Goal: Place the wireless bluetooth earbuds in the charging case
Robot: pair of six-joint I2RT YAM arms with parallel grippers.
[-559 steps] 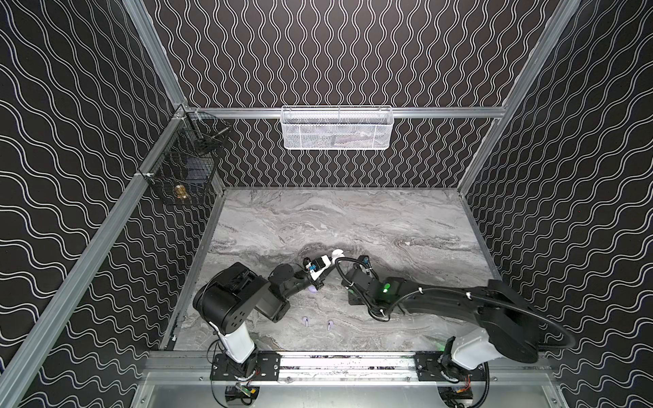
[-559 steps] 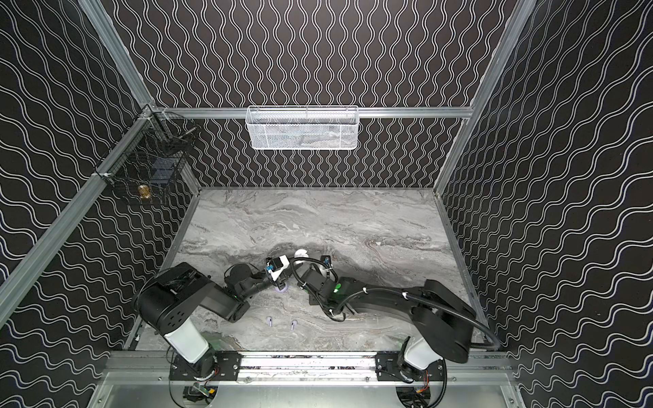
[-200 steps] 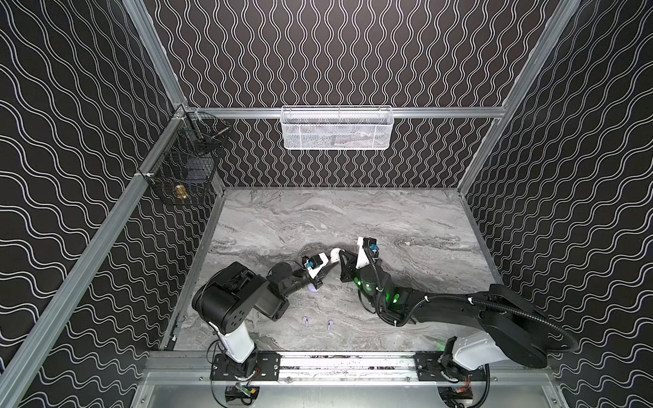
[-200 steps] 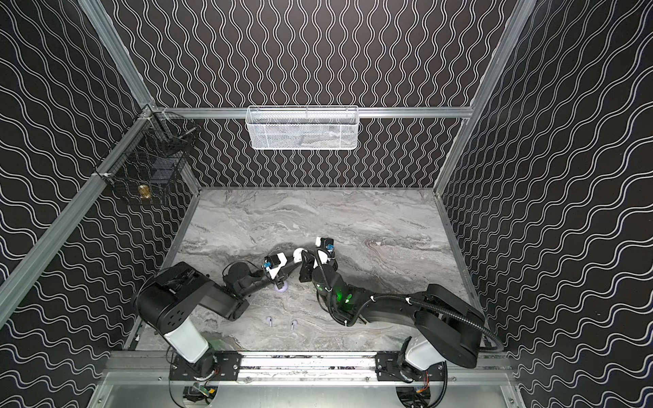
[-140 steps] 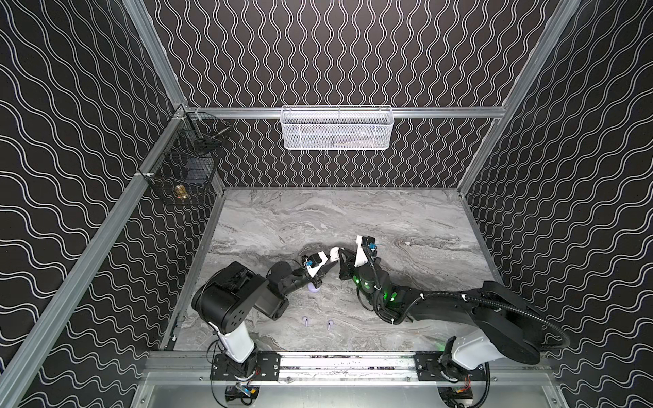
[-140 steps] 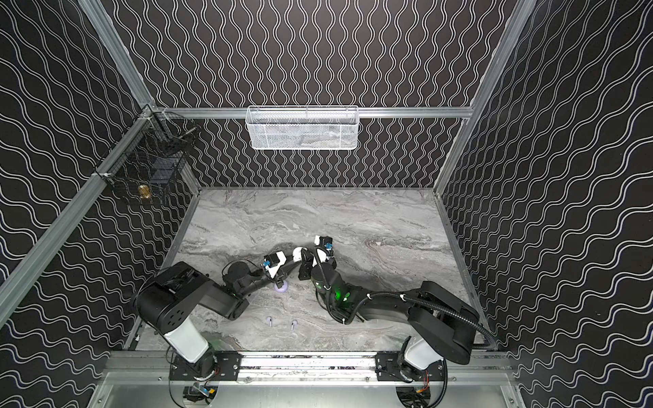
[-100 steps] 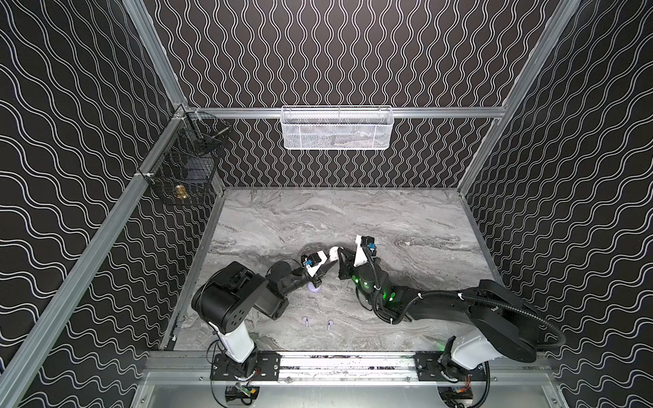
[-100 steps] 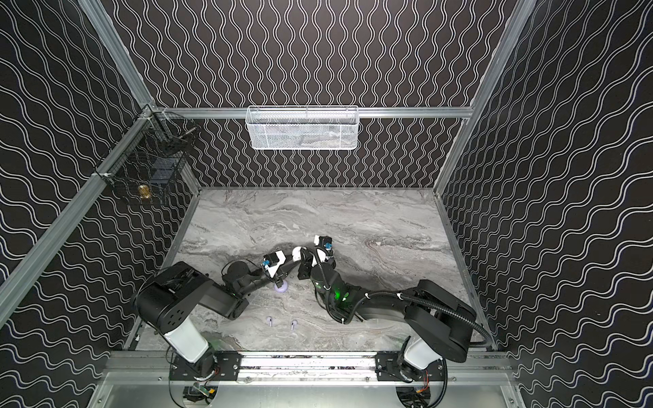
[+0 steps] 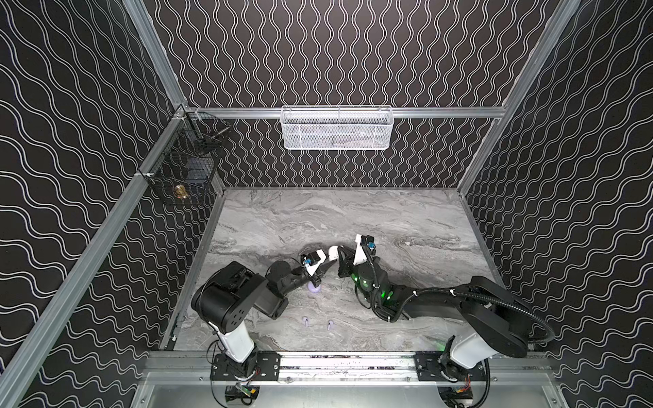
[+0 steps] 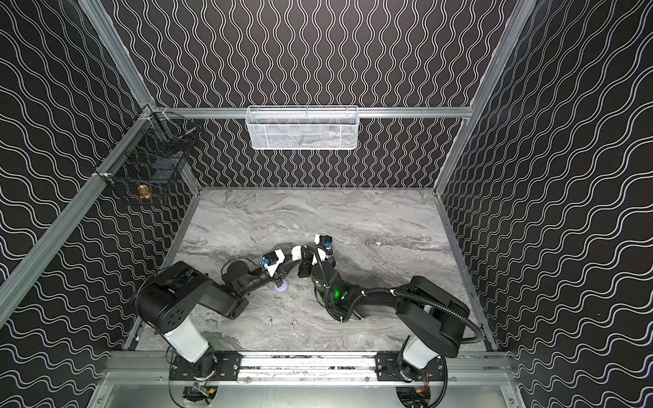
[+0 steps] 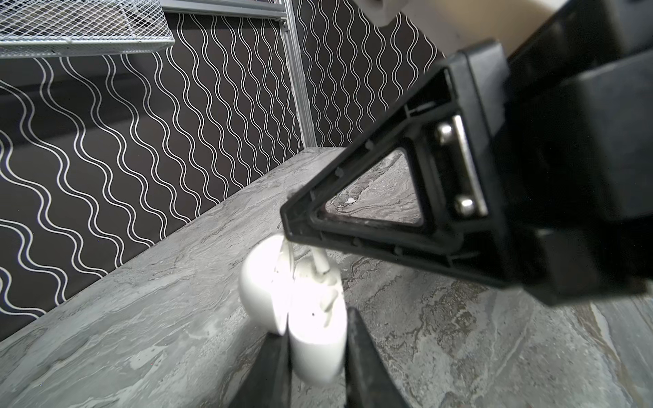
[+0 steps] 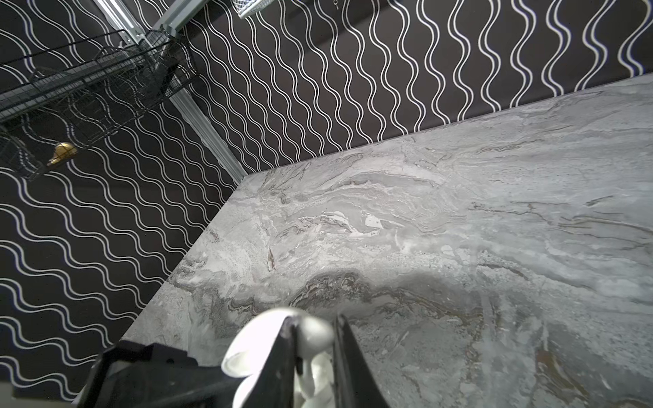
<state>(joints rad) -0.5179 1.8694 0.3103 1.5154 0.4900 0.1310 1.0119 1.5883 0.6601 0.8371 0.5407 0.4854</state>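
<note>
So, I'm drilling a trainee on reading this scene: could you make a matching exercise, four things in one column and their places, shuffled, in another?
Things:
1. white charging case
2. lavender case
3. lavender earbuds
4. white mesh basket

Places:
A. hanging on the back wall
B. loose on the table, toward the front
C. clamped in the left end effector
D. on the table beside the left end effector

Pairs: 1-C, 2-D, 3-B, 4-A.

walls: black, white wavy lines | tabletop: grey marbled | case, earbud: white | loose earbuds: pale, maybe lavender | basket: white mesh
</note>
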